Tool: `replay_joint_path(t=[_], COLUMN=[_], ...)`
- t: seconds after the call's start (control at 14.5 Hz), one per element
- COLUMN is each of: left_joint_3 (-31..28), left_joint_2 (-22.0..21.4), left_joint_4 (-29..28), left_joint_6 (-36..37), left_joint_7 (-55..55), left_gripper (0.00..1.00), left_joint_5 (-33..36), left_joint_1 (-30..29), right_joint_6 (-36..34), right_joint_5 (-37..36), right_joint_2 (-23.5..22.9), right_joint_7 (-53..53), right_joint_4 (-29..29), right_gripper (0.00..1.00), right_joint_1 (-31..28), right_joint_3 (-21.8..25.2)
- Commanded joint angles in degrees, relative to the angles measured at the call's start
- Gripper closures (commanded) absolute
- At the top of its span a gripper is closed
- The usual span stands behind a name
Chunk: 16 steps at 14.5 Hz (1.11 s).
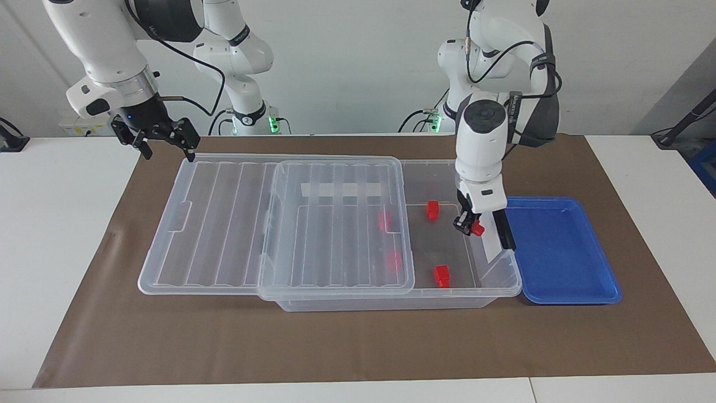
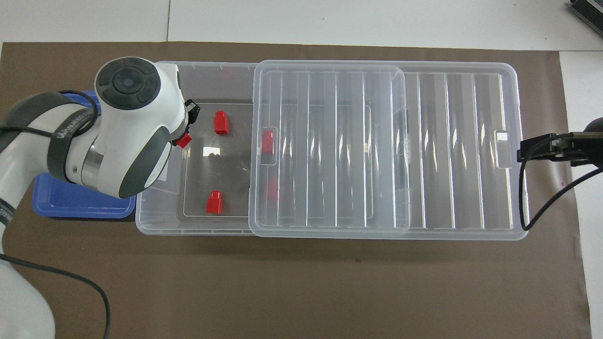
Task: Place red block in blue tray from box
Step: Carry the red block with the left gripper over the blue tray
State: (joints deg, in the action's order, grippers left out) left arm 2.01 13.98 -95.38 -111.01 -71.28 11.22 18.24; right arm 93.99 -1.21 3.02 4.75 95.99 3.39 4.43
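I see the left gripper [image 1: 469, 226] raised over the open end of the box [image 1: 492, 291], pinched on the red block [image 1: 477, 229], which hangs clear of the box floor just inside the end wall that carries the black clip handle [image 1: 507, 229]. The blue tray [image 1: 559, 252] sits on the brown mat [image 1: 335, 347] against that same end of the box, toward the left arm's end of the table.

Two more red blocks [image 1: 432, 209] lie uncovered on the box floor; two others show dimly under the clear lid [image 1: 235, 224], which is slid partway off toward the right arm's end.

The right gripper [image 1: 162, 137] waits over the mat's side edge beside the lid, fingers spread, holding nothing.
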Motion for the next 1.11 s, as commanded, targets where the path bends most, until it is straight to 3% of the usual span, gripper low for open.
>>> replay_joint_path(t=[0.0, 0.35, 0.48, 0.62, 0.69, 0.97, 1.04], left_joint_3=[0.3, 0.4, -0.2, 0.1, -0.2, -0.2, -0.3], left_joint_2=[-1.1, -3.2, -5.4, -6.7, -7.1, -7.9, -8.0], left_joint_4=[4.1, 4.8, 4.8, 4.7, 4.5, 4.0, 3.5], left_joint_6=[4.3, 7.6, 10.3, 13.2, 13.8, 15.6, 15.2], left_joint_7=[-0.3, 5.0, 20.3, 37.9, 44.8, 66.6, 71.4], left_gripper=[1.00, 1.00, 1.00, 1.00, 1.00, 1.00, 1.00], left_joint_5=[-3.7, -3.6, -3.7, -3.8, -3.8, -3.7, -3.8], left_joint_1=[-3.5, -6.7, -8.2, -12.3, -13.2, -18.6, -19.9], right_joint_6=[-0.3, 4.0, 8.2, 10.4, 11.3, 16.3, 18.4], right_joint_5=[-0.5, -2.1, -2.1, -2.2, -2.2, -2.2, -2.2], right_joint_2=[0.4, 1.2, 1.0, 0.1, -0.5, -4.2, -4.9], right_joint_7=[1.0, -1.3, -6.5, -8.4, -9.8, -17.2, -18.9], right_joint_4=[0.7, 3.7, 5.7, 5.8, 5.9, 6.5, 6.9], right_gripper=[0.00, 0.00, 0.00, 0.10, 0.21, 1.00, 1.00], right_joint_1=[-0.3, -0.8, -2.3, -3.0, -4.1, -8.4, -8.9], right_joint_3=[-0.4, -0.4, -0.3, -0.2, -0.2, -0.3, -0.3])
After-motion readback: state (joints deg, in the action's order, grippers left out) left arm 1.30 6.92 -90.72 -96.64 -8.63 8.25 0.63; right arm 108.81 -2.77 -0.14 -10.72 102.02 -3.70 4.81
